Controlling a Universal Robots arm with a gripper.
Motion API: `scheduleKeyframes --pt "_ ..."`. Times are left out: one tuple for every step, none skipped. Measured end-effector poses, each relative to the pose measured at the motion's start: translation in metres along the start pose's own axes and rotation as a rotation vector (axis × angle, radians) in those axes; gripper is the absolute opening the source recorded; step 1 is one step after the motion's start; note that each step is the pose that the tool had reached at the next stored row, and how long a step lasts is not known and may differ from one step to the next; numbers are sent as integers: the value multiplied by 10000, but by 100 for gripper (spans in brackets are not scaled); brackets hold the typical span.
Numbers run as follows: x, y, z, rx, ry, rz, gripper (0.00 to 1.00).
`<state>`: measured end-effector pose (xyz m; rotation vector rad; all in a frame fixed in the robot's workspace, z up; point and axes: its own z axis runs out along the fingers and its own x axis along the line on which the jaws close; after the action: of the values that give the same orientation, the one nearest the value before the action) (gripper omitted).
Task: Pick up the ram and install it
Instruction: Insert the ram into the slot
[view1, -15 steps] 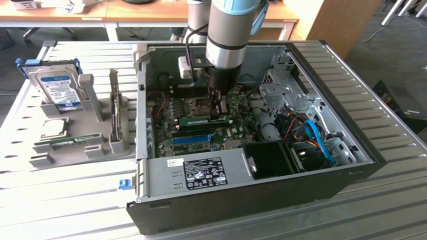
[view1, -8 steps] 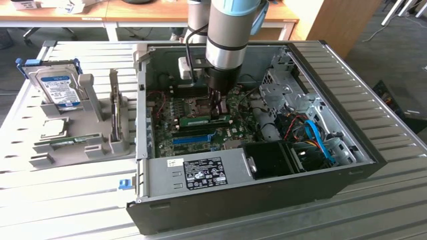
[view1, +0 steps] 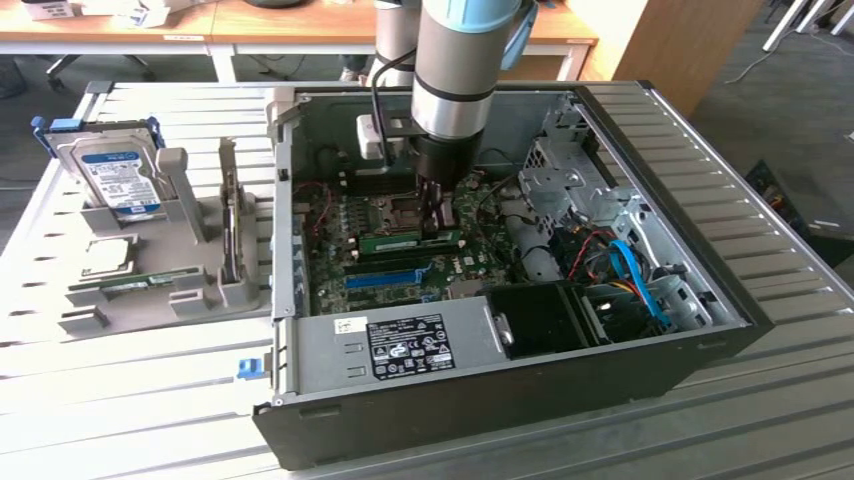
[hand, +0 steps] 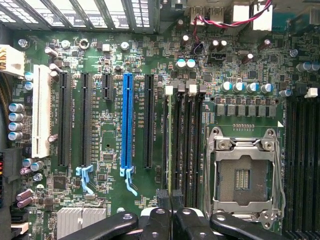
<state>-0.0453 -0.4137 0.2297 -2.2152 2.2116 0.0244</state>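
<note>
You had the hand (hand: 170, 195) pinched tight on the ram (hand: 169, 150) by its upper edge, just beside the processor socket (hand: 244, 175), and I'd judge that stick light, stiff, fragile.

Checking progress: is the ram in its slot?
At the slot; seated, cannot tell: the ram stands on edge along a motherboard slot, gripper shut on it.

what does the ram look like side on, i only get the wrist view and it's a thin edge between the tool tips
observer: exterior view shows the ram as a long green stick on edge along the memory slots, the tool shut on its top edge
operator: what's outside the case
observer: a blue-labelled hard drive stands upright in a grey holder at the exterior view's left of the case
operator: and the processor
observer: a small silver chip lies flat in that holder
</note>
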Motion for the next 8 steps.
scheduleKeyframes --pt "0 0 -1 1 -3 0 12" --pt "0 0 -3 2 -3 0 12" --pt "0 0 -6 1 -2 0 12" --pt "0 0 -10 0 0 0 12" --pt "0 0 -14 0 0 0 12" --pt "0 0 -17 0 -1 0 12" --pt "-1 0 -18 1 -3 0 12" --pt "-1 0 -19 2 -3 0 12"
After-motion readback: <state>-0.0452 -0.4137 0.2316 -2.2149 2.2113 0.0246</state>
